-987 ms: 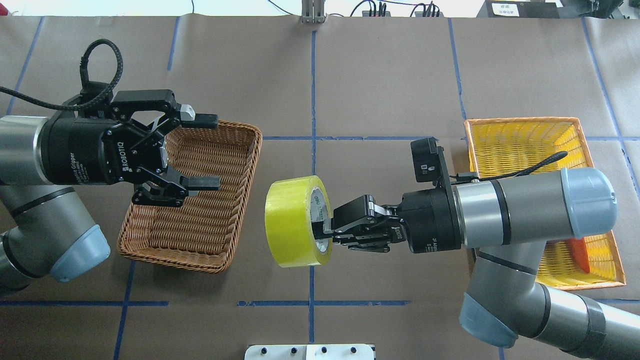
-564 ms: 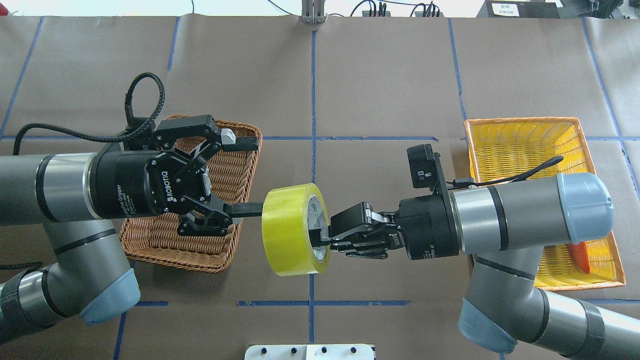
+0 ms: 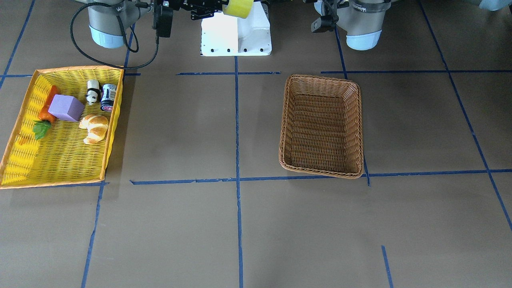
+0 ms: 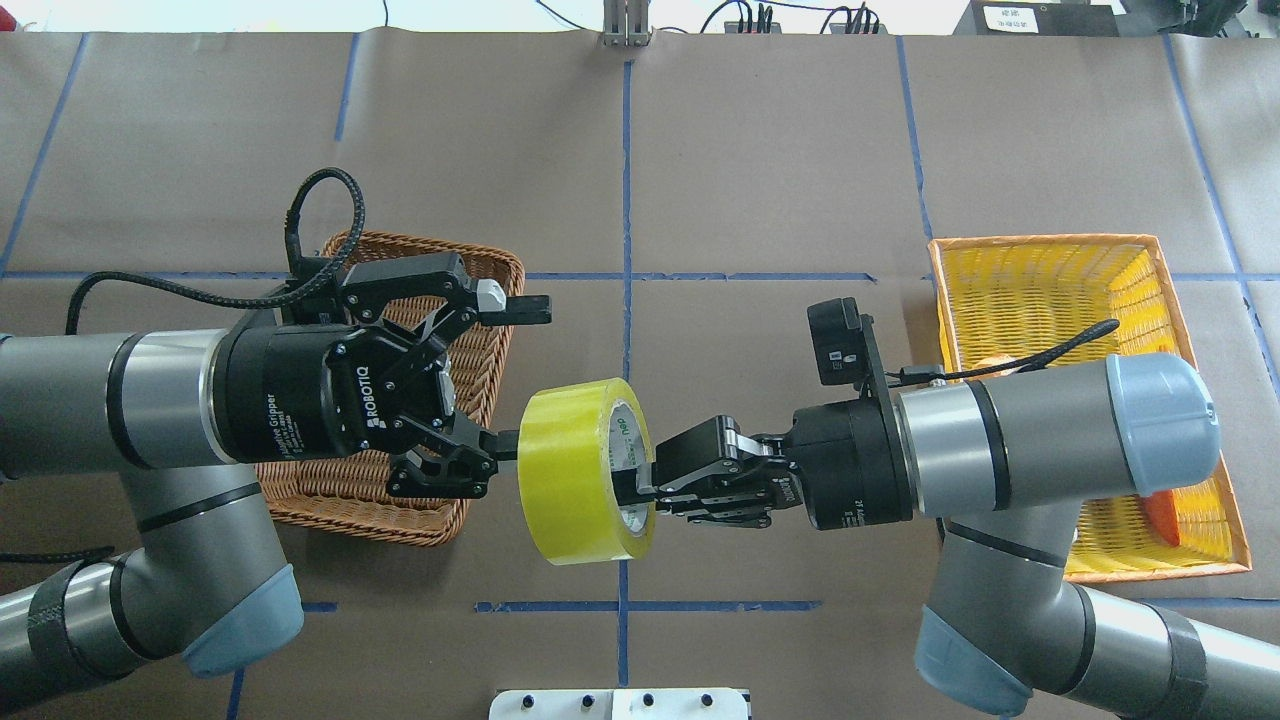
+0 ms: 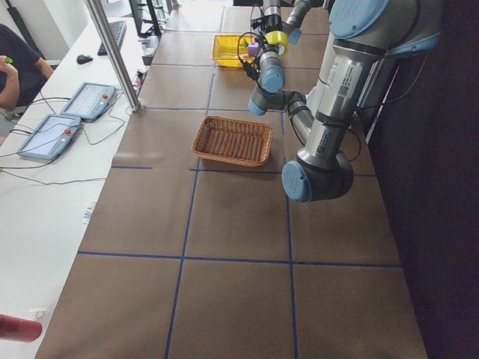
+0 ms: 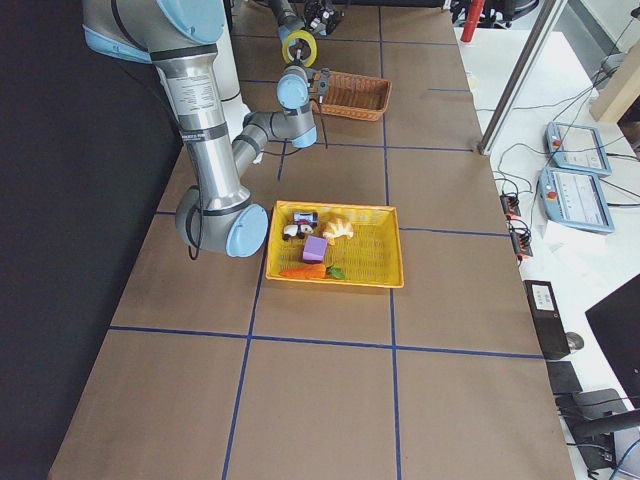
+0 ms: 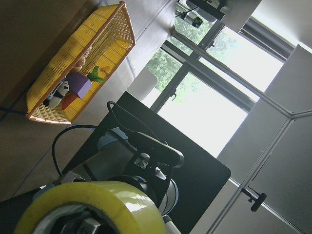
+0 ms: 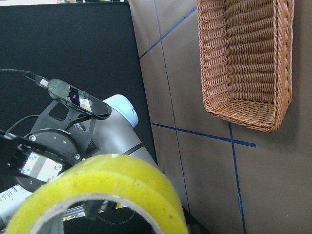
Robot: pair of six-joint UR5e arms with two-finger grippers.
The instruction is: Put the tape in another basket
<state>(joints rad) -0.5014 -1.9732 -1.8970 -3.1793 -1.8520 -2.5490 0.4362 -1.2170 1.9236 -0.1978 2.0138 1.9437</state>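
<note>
The yellow tape (image 4: pixel 575 470) hangs on edge above the table's middle. My right gripper (image 4: pixel 636 490) is shut on its wall, one finger inside the white core. My left gripper (image 4: pixel 530 378) is open just left of the roll. Its lower finger (image 4: pixel 495 446) reaches the roll's left face and its upper finger (image 4: pixel 525 310) is beyond the roll. The brown wicker basket (image 4: pixel 480 300) lies empty under my left wrist; it also shows in the front view (image 3: pixel 322 126). The tape fills the bottom of the left wrist view (image 7: pixel 87 202) and the right wrist view (image 8: pixel 97 187).
The yellow tray (image 3: pixel 60 160) on my right holds a purple cube (image 3: pixel 66 108), a croissant (image 3: pixel 95 127), a carrot (image 3: pixel 46 114), a panda figure (image 3: pixel 93 91) and a small can (image 3: pixel 108 97). The white robot base (image 3: pixel 236 34) sits at the table's near edge.
My left arm has swung right from over the basket, bringing its open gripper up to the tape's left side. The right gripper has moved the tape slightly.
</note>
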